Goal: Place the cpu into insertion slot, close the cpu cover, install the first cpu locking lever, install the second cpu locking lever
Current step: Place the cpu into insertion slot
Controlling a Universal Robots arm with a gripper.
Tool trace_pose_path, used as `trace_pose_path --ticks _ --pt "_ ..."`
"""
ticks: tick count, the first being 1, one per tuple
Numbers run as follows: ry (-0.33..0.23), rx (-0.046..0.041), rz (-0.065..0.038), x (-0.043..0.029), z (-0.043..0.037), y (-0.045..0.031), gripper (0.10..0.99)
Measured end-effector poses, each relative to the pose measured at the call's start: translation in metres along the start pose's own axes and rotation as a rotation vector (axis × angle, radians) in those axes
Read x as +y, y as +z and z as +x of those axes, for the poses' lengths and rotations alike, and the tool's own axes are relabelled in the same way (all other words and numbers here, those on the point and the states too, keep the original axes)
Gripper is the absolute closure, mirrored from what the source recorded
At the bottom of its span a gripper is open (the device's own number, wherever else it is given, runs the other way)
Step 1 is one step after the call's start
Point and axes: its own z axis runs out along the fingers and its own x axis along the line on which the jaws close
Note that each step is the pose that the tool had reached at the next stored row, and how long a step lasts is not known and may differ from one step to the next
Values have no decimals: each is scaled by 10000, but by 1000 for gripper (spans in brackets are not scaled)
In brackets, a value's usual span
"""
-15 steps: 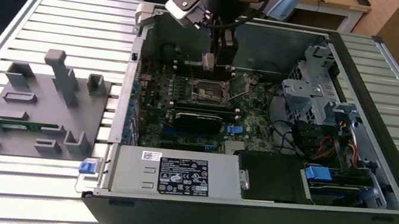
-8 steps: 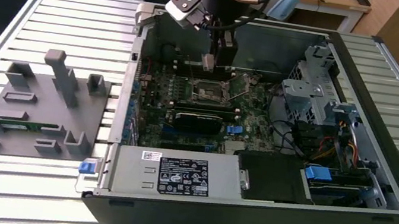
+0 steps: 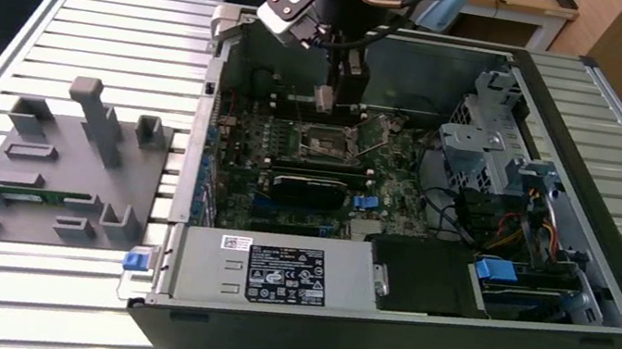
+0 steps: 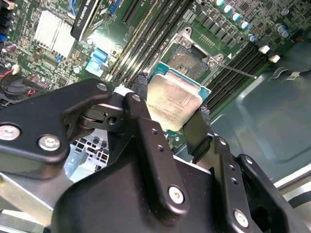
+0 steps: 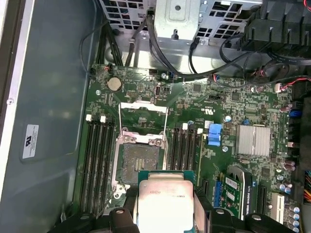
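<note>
My gripper [image 4: 173,108] is shut on the cpu [image 4: 173,98], a flat square chip with a tan-silver face, pinched by two opposite edges between the black fingers [image 4: 141,90]. In the first wrist view the cpu [image 5: 165,193] hangs just off one side of the insertion slot [image 5: 139,162], a dark square socket whose contacts lie bare. The cpu cover [image 5: 144,104] stands swung back beyond the slot, with thin wire levers along its sides. In the exterior view the gripper [image 3: 326,99] hovers inside the open computer case, a little above the insertion slot [image 3: 326,143].
Long memory slots [image 5: 95,165] flank the socket on both sides. A black card [image 3: 312,188] and a silver heatsink [image 5: 253,140] lie nearby on the motherboard. Drive cages and cables [image 3: 497,181] fill the exterior view's right. A grey fixture [image 3: 68,169] rests on the slatted table at its left.
</note>
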Motion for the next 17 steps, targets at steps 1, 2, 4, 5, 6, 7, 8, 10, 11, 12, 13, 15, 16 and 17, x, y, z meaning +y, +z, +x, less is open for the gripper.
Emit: trace_pose_path --ticks 1,2,4,5,6,7,8,10,11,12,13,15,16,17 --pt "63 -14 -1 0 0 3 545" --pt "137 -30 -2 0 0 6 545" --pt "363 -71 -2 -1 1 13 545" --pt "522 -90 -4 -1 1 18 545" --pt "663 -106 -6 -2 1 23 545" --pt "747 -112 -7 -2 0 28 545" --pt "758 -112 -8 -2 0 32 545" --pt "760 -113 -9 -3 1 42 545" --pt "760 -113 -9 -4 1 48 545" --pt "760 -112 -9 -4 1 54 545" --pt "760 -113 -9 -5 1 60 545" --pt "759 -113 -9 -6 1 71 545" --pt "759 -113 -9 -6 1 77 545" --pt "760 -113 -8 -7 1 81 545"
